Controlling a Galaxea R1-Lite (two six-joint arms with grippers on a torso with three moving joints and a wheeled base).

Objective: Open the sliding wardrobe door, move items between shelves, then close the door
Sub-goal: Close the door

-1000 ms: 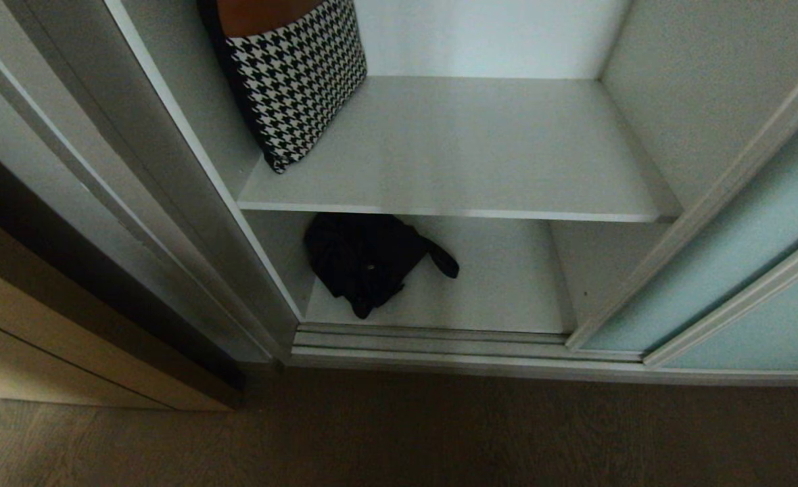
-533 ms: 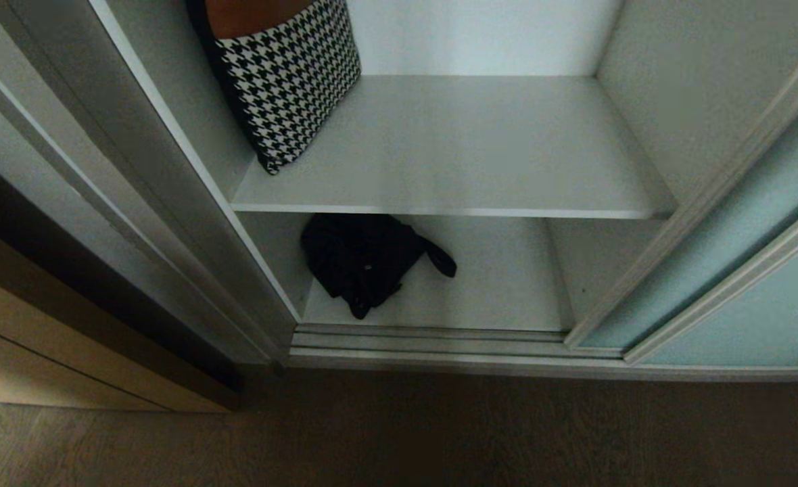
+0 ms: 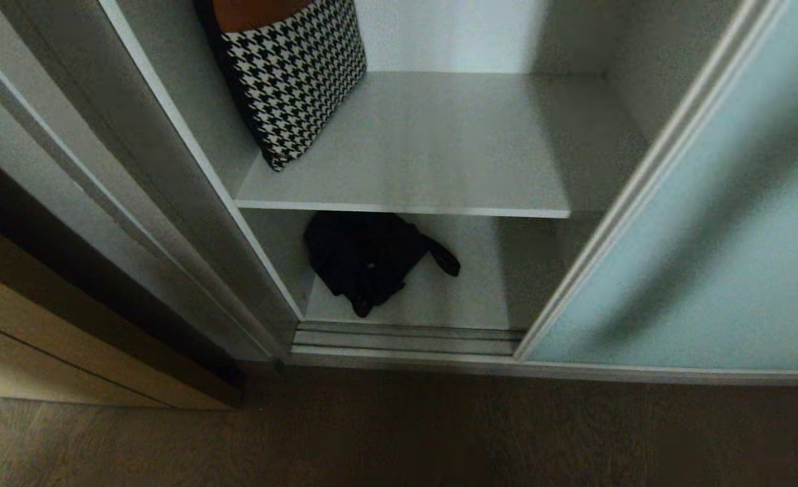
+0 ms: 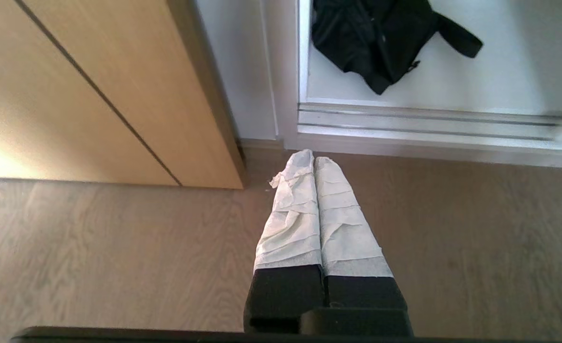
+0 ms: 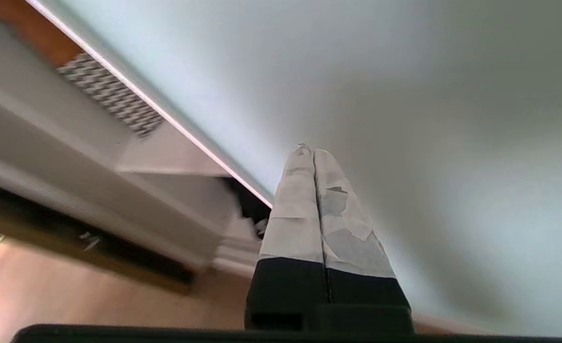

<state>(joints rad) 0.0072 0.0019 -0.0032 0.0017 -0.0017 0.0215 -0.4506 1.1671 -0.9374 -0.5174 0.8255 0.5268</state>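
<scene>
Compared with one second ago, the sliding wardrobe door [image 3: 696, 223] now covers the right part of the opening; its silver frame edge cuts across the right end of the upper shelf [image 3: 433, 155]. The closing step appears under way. The right claw [image 5: 309, 151], fingers pressed together and empty, lies against the frosted glass. The black bag [image 3: 372, 260] sits on the lower shelf [image 3: 466, 297]; the houndstooth piece [image 3: 297, 81] leans at the upper shelf's left end. The left claw [image 4: 313, 159], shut on nothing, hangs parked above the floor [image 4: 119, 247] before the door track.
</scene>
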